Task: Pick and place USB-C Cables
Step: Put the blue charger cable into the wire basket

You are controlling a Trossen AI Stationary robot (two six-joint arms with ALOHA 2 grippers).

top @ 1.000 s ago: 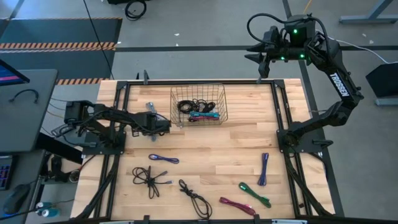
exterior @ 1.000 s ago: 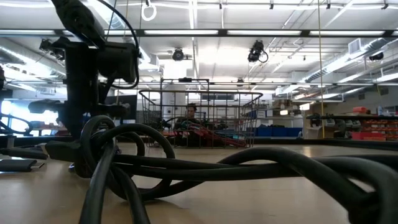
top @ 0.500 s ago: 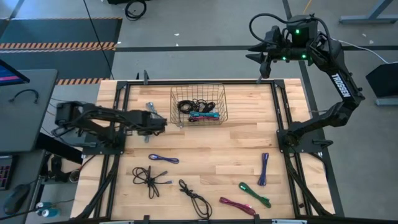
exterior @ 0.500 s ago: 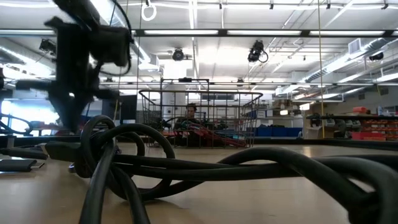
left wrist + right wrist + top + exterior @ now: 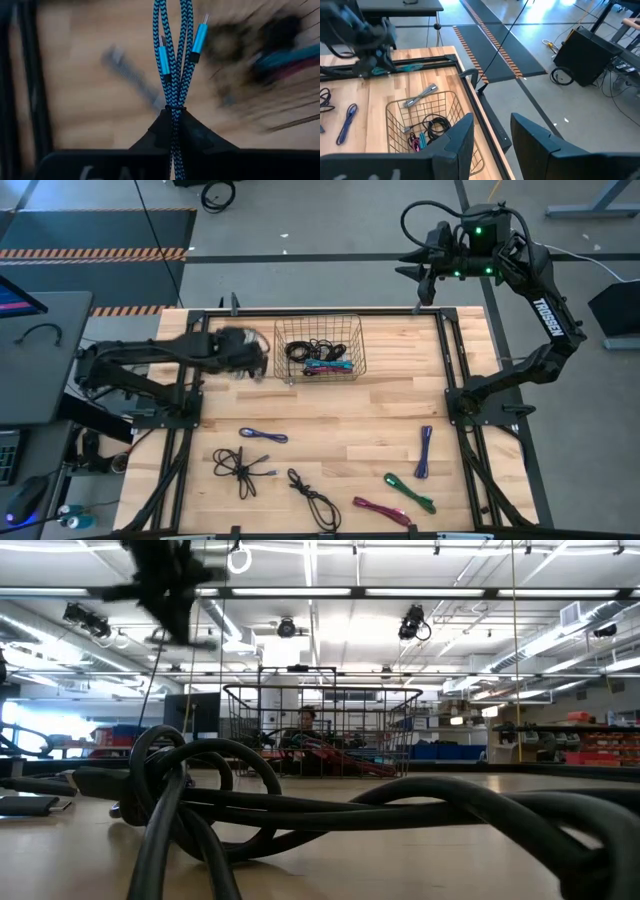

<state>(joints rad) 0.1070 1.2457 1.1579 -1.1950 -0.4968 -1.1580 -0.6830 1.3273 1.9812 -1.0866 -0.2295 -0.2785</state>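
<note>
The left gripper (image 5: 258, 358) was positioned above the table (image 5: 340, 415), just beside the left wall of the wire basket (image 5: 318, 347), and appeared blurred in the high view. Its fingers (image 5: 200, 137) were seen clamped together on a blue braided cable (image 5: 172, 55), folded into several strands, with two blue connector ends hanging free beyond the grip.

The right gripper (image 5: 415, 268) was held well beyond the far edge of the table, clear of all cables. Its fingers (image 5: 457, 140) were seen standing apart with nothing between them.

Inside the basket, a black coiled cable (image 5: 310, 348) was lying beside a teal cable (image 5: 325, 365) and a magenta one (image 5: 338, 367). In the right wrist view a silver-grey item (image 5: 420, 96) was also visible beside the basket.

On the near half of the table the remaining cables were distributed as follows: a purple cable (image 5: 263, 435) near the middle left; two black bundles (image 5: 240, 467) (image 5: 314, 498) toward the near edge; a second purple cable (image 5: 424, 451) at the right; a green cable (image 5: 410, 492) and a magenta cable (image 5: 381, 509) close together at the near right
</note>
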